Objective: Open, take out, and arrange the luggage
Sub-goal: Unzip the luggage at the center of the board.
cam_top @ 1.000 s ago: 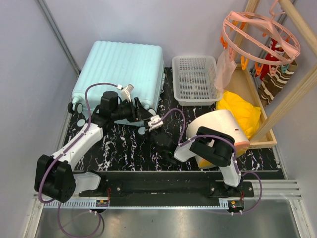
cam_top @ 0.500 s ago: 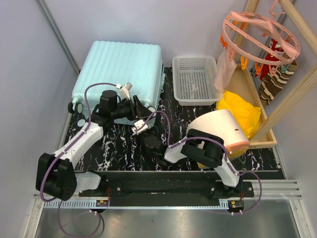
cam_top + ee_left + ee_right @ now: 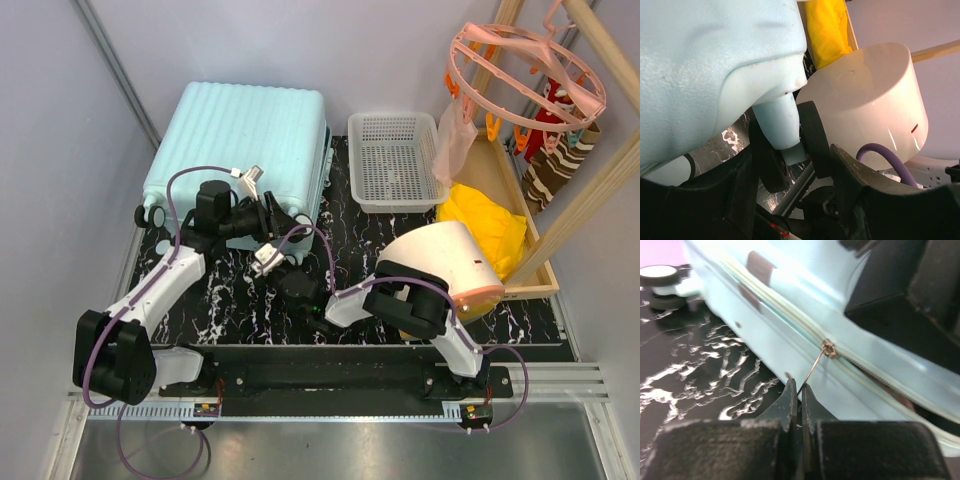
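The luggage (image 3: 240, 150), a pale mint ribbed hard-shell suitcase, lies flat at the back left of the black marbled mat. My left gripper (image 3: 268, 213) is at its near edge. In the left wrist view the fingers (image 3: 850, 180) sit on either side of a black twin wheel (image 3: 812, 140) under the shell (image 3: 715, 60), closed against it. My right gripper (image 3: 800, 387) is shut on the thin metal zipper pull (image 3: 812, 367), which hangs from the slider (image 3: 828, 347). Right of the slider the zipper gapes dark. In the top view, that gripper (image 3: 268, 256) is just in front of the suitcase.
A white mesh basket (image 3: 395, 160) stands right of the suitcase. A cream cylinder with an orange end (image 3: 445, 260) lies behind the right arm. A yellow cloth (image 3: 490, 225) sits in a wooden frame (image 3: 535, 290). A pink clip hanger (image 3: 525, 75) hangs at the back right.
My right gripper has moved left along the suitcase's near edge, drawing the zipper pull with it. The left gripper stayed at the wheel, shifting slightly left.
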Controlling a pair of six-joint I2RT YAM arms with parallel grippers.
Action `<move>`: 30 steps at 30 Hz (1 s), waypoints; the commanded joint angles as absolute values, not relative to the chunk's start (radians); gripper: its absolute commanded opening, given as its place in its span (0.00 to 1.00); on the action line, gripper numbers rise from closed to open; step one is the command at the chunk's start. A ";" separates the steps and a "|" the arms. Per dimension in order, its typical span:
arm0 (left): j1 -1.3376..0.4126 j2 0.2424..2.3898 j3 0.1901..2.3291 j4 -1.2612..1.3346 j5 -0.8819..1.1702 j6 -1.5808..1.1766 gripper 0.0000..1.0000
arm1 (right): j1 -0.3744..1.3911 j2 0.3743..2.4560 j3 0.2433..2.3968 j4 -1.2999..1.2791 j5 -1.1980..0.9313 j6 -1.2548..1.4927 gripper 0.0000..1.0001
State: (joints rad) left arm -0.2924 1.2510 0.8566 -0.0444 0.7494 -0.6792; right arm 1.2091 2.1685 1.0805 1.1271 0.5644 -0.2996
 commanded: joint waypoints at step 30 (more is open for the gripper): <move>-0.244 1.069 0.753 0.150 0.735 -0.657 0.90 | 1.180 1.244 0.914 0.222 0.448 0.182 0.95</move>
State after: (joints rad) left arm -0.2535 1.1481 0.7753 0.0196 0.7803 -0.6674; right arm 1.3106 1.3052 0.7620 0.5388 0.5037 -0.0235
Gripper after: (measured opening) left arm 0.850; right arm 0.934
